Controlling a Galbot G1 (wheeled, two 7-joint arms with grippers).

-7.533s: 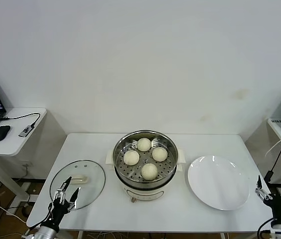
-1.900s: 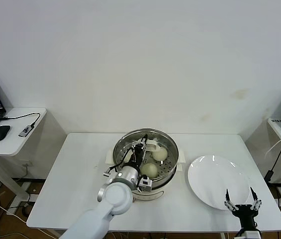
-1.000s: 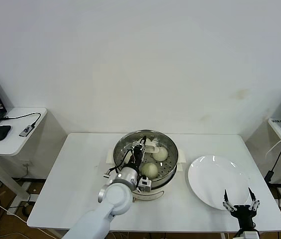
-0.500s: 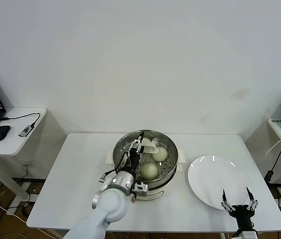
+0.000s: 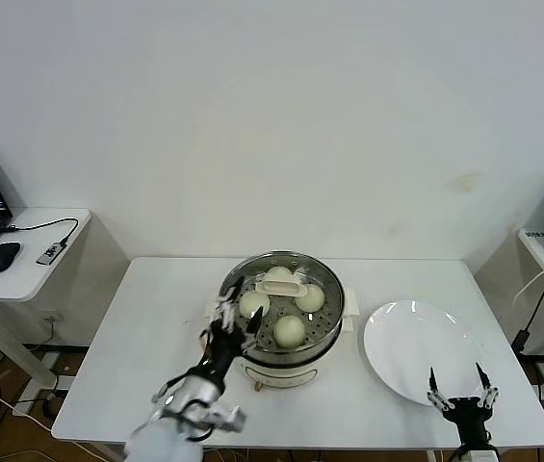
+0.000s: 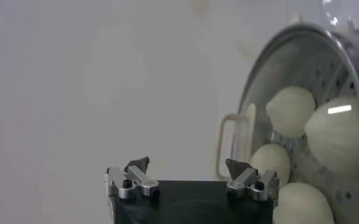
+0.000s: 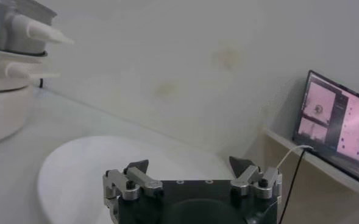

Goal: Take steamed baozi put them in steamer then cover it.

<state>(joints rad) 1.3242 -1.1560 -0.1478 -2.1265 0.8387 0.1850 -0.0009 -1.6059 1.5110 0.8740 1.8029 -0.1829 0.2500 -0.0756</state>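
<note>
Left gripper (image 5: 231,310) hangs wide open and empty at the pot's (image 5: 329,332) front-left rim. Four buns (image 5: 289,330) sit inside under one glass lid (image 5: 283,282), mid-desk. Right gripper (image 5: 458,386), wide open, waits at the desk's front-right edge by one white plate (image 5: 416,346).

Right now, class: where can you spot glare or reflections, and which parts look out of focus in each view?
Head view: the cover barely shows as glass, only a faint sheen over the baozi. Left wrist view: a bright streak of glare on the cover, and the steamer looks soft. Right wrist view: the plate is blurred and the laptop screen glows.
</note>
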